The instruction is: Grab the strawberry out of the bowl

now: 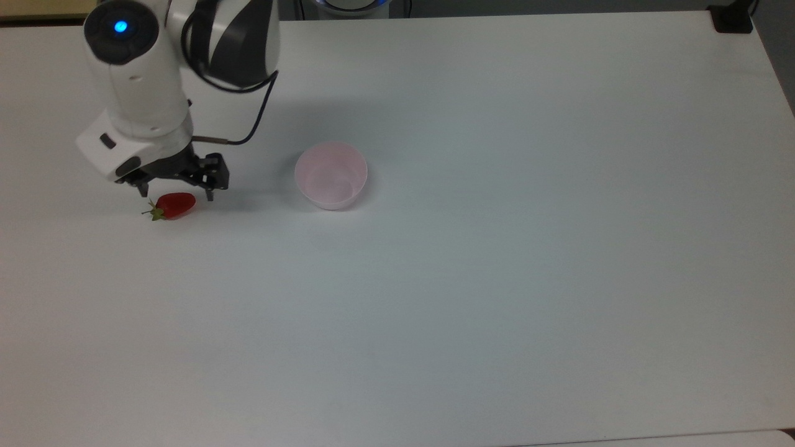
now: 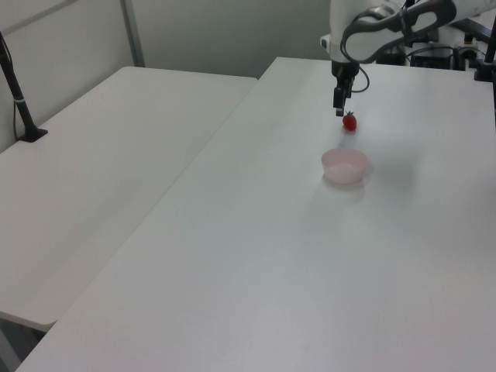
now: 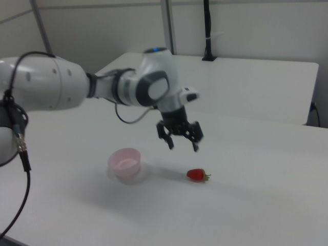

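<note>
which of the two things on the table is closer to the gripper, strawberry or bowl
The strawberry. It lies on its side on the table just below the open gripper, while the pink bowl sits well off toward the top view's right.

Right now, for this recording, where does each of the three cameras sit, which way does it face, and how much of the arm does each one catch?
Top view: overhead, looking down on the white table; shows the arm's wrist and open gripper above the strawberry, bowl to the top view's right.
Left view: raised off one table end, looking along it; shows the forearm and gripper.
Right view: raised at the table's side; shows the arm's links and gripper.
All three share strawberry and bowl.
</note>
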{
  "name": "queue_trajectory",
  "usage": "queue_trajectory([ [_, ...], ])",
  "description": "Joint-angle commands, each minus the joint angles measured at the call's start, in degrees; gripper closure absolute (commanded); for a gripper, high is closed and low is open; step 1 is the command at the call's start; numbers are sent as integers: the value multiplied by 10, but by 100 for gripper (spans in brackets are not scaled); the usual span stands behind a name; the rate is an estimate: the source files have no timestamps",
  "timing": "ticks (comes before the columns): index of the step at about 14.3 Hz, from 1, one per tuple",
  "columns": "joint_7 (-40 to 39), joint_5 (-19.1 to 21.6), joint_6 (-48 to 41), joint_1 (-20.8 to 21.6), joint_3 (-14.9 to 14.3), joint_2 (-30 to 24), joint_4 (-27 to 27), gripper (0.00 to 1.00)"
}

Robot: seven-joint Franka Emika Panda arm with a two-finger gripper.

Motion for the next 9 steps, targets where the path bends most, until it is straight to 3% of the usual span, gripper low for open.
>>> queue_trajectory([
  [1,78,0,-108,68,0,-94,-11,0],
  [4,146,12,-190,133,0,-142,-11,0],
  [6,244,14,-235,179,0,-176,-12,0],
  [9,251,18,-267,206,0,-216,-21,0],
])
